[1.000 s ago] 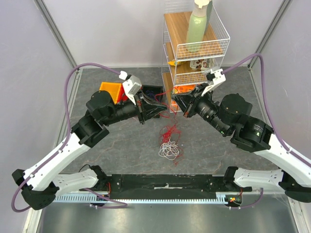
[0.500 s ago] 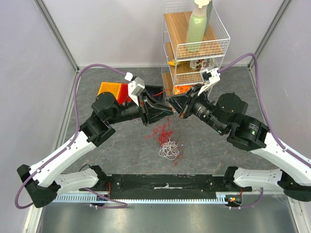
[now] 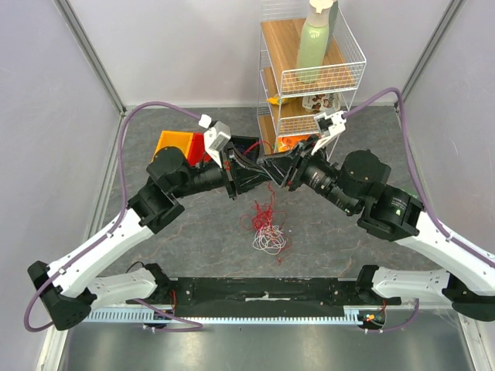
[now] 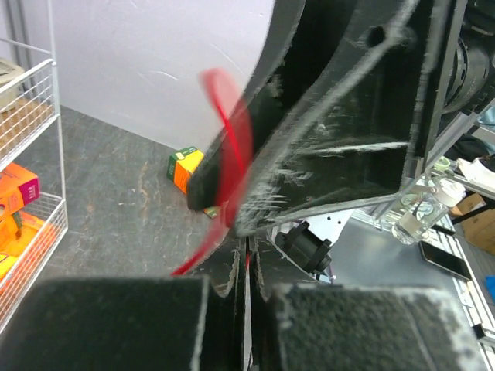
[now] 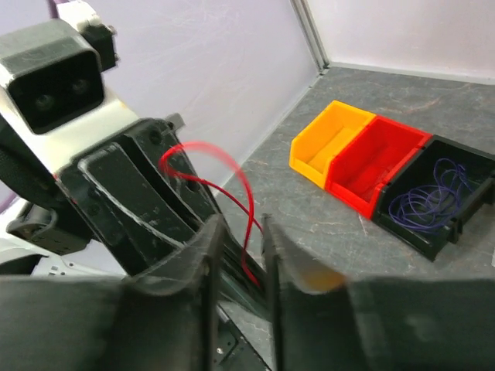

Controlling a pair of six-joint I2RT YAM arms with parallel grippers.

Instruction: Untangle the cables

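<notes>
My left gripper (image 3: 261, 171) and right gripper (image 3: 278, 164) meet tip to tip above the table's middle. In the left wrist view the left gripper (image 4: 249, 246) is shut, with a thin strand of red cable (image 4: 228, 147) pinched between its jaws. The right gripper (image 5: 241, 228) stands slightly open; the red cable (image 5: 246, 202) runs through the gap without being gripped. From the tips a red cable (image 3: 264, 213) hangs down to a loose red clump on the table. It overlaps a white cable clump (image 3: 268, 239) just nearer to me.
Orange bin (image 3: 175, 144), red bin (image 5: 379, 164) and a black bin (image 5: 433, 199) holding a purple cable stand at the back left. A white wire shelf rack (image 3: 309, 69) with a green bottle and boxes stands at the back. A small box (image 4: 184, 164) lies on the floor.
Both grippers have moved closer together. The right gripper has let go and its jaws have parted. The left briefly opened and shut again on the red strand. The red clump hangs lower.
</notes>
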